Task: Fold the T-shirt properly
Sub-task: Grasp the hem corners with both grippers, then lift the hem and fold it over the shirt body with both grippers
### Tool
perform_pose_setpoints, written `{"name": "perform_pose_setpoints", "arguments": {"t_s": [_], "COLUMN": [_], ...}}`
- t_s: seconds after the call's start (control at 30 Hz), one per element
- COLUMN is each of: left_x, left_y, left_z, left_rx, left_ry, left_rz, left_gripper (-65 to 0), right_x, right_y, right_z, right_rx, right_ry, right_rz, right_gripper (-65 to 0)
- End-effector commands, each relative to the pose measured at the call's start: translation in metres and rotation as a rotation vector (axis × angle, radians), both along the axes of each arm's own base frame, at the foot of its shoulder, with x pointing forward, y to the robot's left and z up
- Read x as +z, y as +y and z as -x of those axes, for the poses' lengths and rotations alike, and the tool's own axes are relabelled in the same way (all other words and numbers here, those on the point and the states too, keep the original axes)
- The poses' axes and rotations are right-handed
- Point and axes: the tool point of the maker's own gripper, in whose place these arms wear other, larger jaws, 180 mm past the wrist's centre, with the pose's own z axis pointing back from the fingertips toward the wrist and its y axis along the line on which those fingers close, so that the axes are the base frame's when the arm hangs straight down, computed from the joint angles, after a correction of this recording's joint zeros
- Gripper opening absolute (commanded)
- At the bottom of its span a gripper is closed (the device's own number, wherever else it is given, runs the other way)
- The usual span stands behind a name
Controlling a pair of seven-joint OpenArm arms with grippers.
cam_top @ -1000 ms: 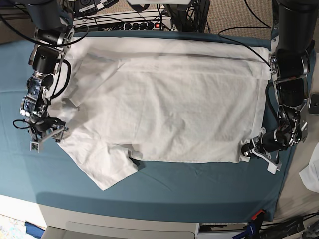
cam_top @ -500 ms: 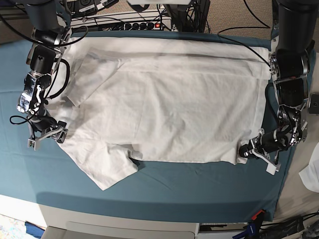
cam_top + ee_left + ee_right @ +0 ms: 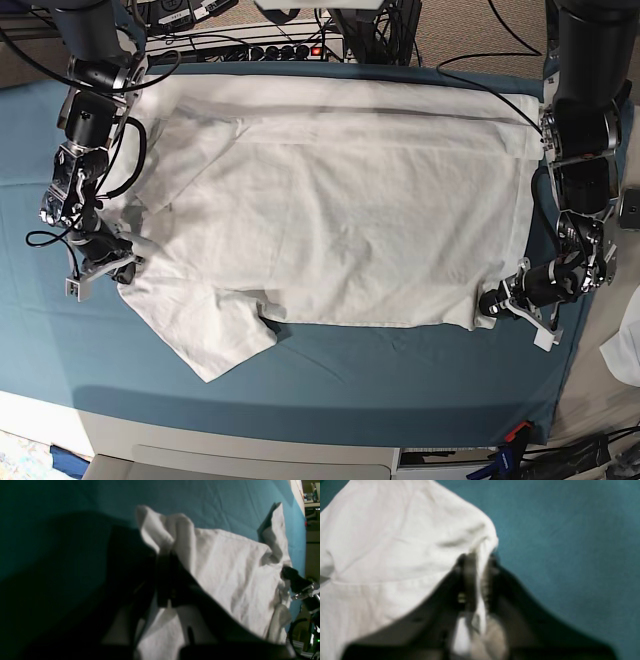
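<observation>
The white T-shirt (image 3: 340, 210) lies spread flat on the teal table cover (image 3: 400, 380), with one short sleeve (image 3: 215, 345) pointing toward the front. My left gripper (image 3: 495, 303) is at the shirt's front right hem corner, shut on the cloth. In the left wrist view its fingers (image 3: 163, 555) pinch a bunched fold of the T-shirt (image 3: 237, 575). My right gripper (image 3: 122, 268) is at the shirt's left edge, above the sleeve. In the right wrist view, the right gripper (image 3: 478, 560) has its jaws closed on a raised fold of the T-shirt (image 3: 382, 542).
A power strip (image 3: 270, 48) and cables run along the back edge. A small scrap of white cloth (image 3: 622, 345) hangs past the table's right side. Bare teal cover runs along the front, below the shirt. Both arms stand at the table's outer sides.
My right gripper has moved in from the bare cover to the shirt's left edge and closed on the cloth. The left gripper has kept its hold on the hem corner.
</observation>
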Motion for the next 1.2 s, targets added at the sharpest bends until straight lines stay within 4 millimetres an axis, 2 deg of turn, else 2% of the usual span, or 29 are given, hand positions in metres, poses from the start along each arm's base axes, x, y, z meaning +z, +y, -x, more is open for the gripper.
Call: {"name": "perform_pose_setpoints", "arguments": {"t_s": [0.0, 0.1, 0.23, 0.43, 0.53, 0.8, 0.97, 1.17], "left_x": [0.024, 0.025, 0.041, 0.049, 0.051, 0.058, 0.057, 0.056], "left_y": [0.006, 0.008, 0.004, 0.013, 0.012, 0.026, 0.029, 0.045], "left_z": [-0.015, -0.015, -0.012, -0.002, 0.009, 0.024, 0.041, 0.061], "left_rx": [0.008, 0.007, -0.061, -0.093, -0.14, -0.145, -0.164, -0.177], "left_ry": [-0.064, -0.068, -0.133, -0.149, -0.133, -0.13, -0.116, -0.107], "left_rz": [0.005, 0.004, 0.054, 0.098, 0.132, 0.186, 0.237, 0.217], "left_gripper": [-65.0, -65.0, -65.0, -65.0, -65.0, -65.0, -65.0, -65.0], "right_x": [0.019, 0.022, 0.024, 0.028, 0.029, 0.035, 0.031, 0.028], "right_y": [-0.008, -0.01, -0.011, 0.012, 0.01, 0.015, 0.02, 0.02], "right_z": [-0.011, -0.013, -0.011, -0.008, -0.004, 0.026, 0.047, 0.065], "right_rx": [-0.004, -0.005, 0.015, 0.177, 0.188, 0.257, 0.293, 0.319], "right_ry": [-0.056, -0.071, -0.076, -0.111, -0.107, -0.1, -0.078, -0.049], "right_rz": [0.021, 0.038, 0.044, 0.026, 0.037, 0.157, 0.206, 0.243], "right_gripper": [-65.0, -65.0, -65.0, -65.0, -65.0, -65.0, -65.0, -65.0]}}
